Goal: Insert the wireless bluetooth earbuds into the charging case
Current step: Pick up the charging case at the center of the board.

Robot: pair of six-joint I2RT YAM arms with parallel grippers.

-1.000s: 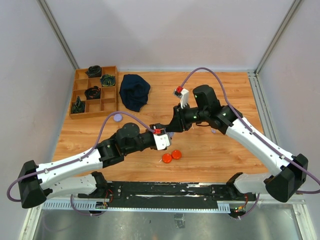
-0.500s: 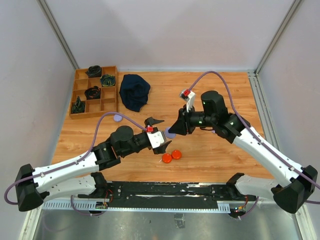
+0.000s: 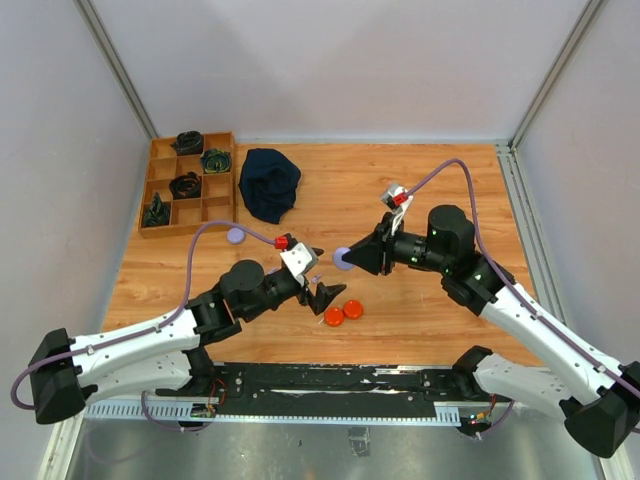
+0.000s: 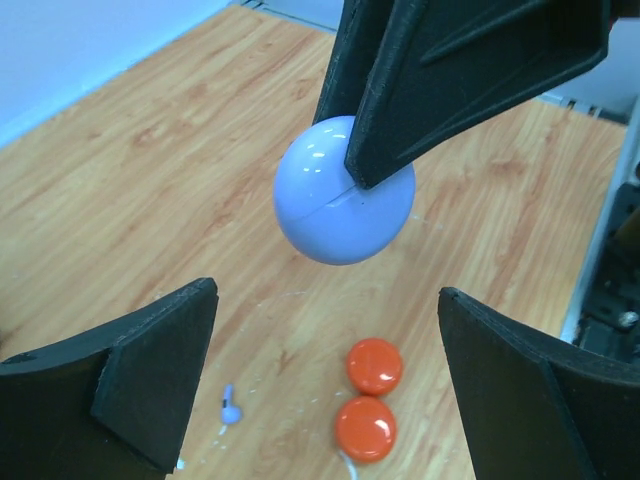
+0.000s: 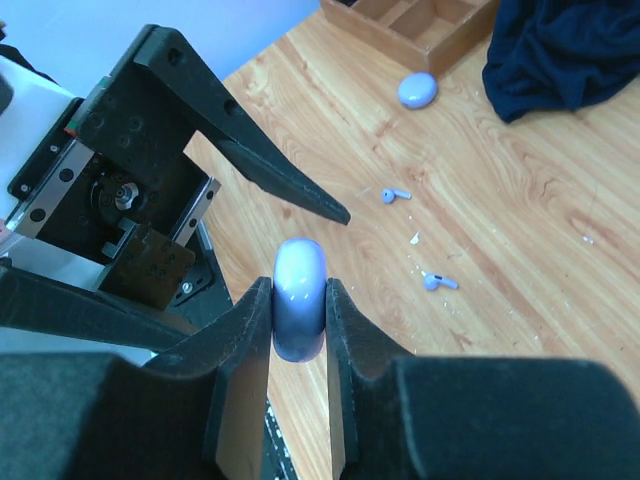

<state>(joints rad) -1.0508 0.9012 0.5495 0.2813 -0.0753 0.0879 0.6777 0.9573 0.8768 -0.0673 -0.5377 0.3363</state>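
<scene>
Above the tabletop, near its middle, the right hand is pinching a round, light purple case that is shut, and the case hangs in the air. Just beside it the left hand is spread wide with nothing between its fingers. Down on the tabletop, one tiny purple earbud lies near a second earbud, both outside the case, two round orange discs sit side by side close by, and a dark blue cloth lies farther back.
</scene>
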